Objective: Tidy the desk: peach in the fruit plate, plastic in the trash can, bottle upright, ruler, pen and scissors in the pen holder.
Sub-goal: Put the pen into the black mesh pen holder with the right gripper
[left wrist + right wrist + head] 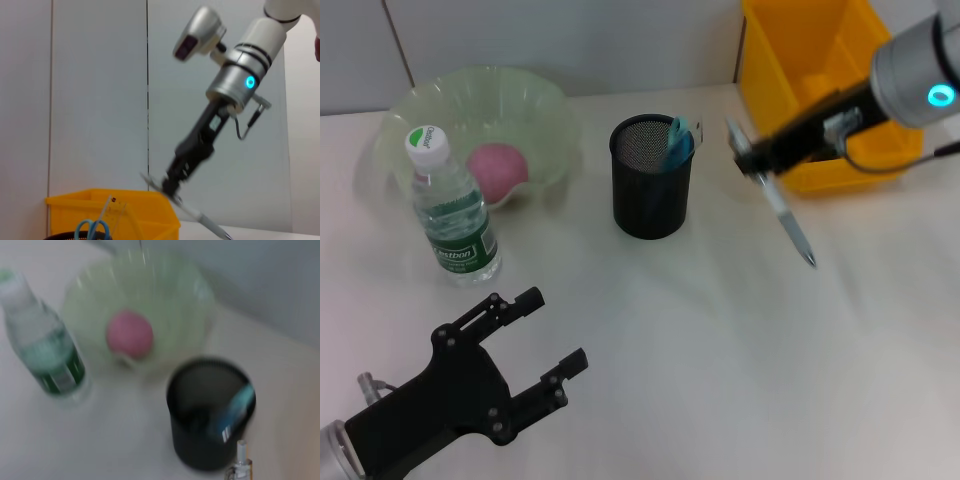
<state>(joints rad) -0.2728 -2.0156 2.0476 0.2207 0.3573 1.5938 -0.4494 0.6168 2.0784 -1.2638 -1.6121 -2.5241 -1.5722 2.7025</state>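
Head view, peach point(497, 168) in fruit plate point(545, 110), scissors point(677, 143) in pen holder point(651, 190), right gripper point(752, 160) clamping pen point(792, 228), left gripper point(548, 331) spread, empty

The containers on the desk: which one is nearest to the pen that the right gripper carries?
The yellow trash can, just behind the right gripper holding the pen. The black pen holder stands farther left; the green fruit plate is farthest.

Even, bright overhead light; the pale surface point(720, 350) is washed out with only soft, faint shadows under the pen holder point(651, 180) and bottle point(452, 208). Head view sharp, slight motion smear on the pen point(788, 220). Right wrist view blurred throughout. Left wrist view: moving arm slightly smeared.
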